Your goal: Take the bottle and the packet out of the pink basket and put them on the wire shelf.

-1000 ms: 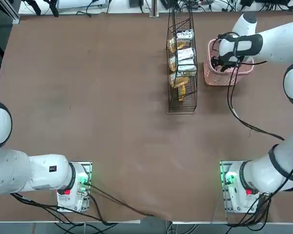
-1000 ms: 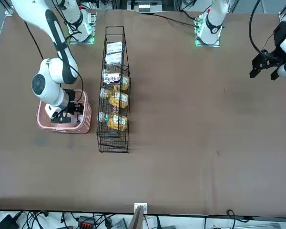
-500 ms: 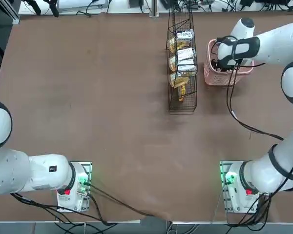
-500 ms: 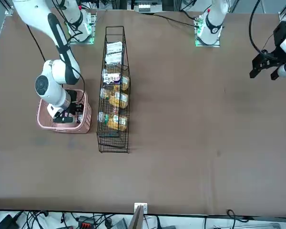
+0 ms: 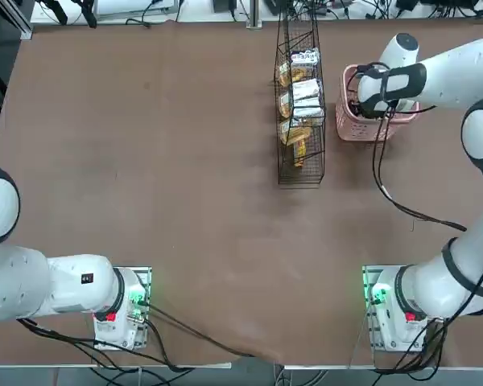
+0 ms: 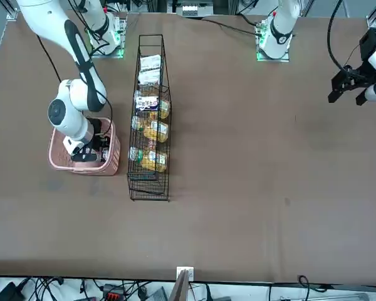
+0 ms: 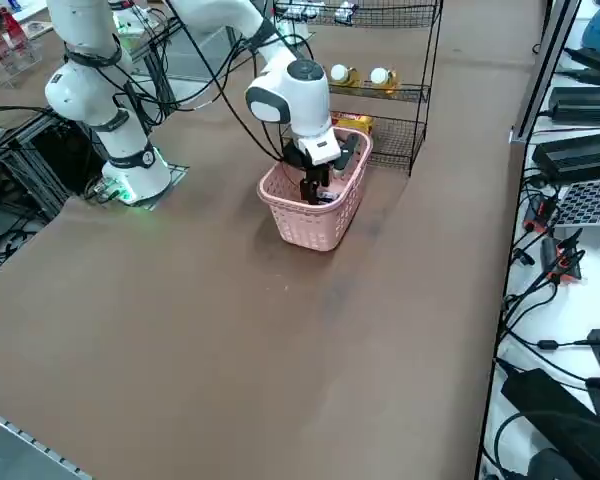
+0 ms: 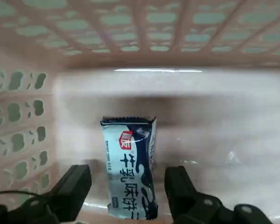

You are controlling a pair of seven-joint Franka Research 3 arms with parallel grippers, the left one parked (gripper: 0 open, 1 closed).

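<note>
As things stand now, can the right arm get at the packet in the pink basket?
Probably yes: the right pincer is inside the pink basket, open, with the packet between its fingers and nothing lying over it.

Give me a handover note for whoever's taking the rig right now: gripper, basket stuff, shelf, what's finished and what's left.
Right gripper: down in the pink basket, fingers open on either side of the packet, not closed on it.
Packet: white and dark blue, lying on the basket floor.
Wire shelf: holds white packets and bottles of yellow liquid; I can't tell whether the task's bottle is among them. No bottle shows in the wrist view of the basket.
Done: nothing I can confirm for the bottle; packet not yet out.
Left: grip the packet, lift it out, shelve it; check on the bottle.
</note>
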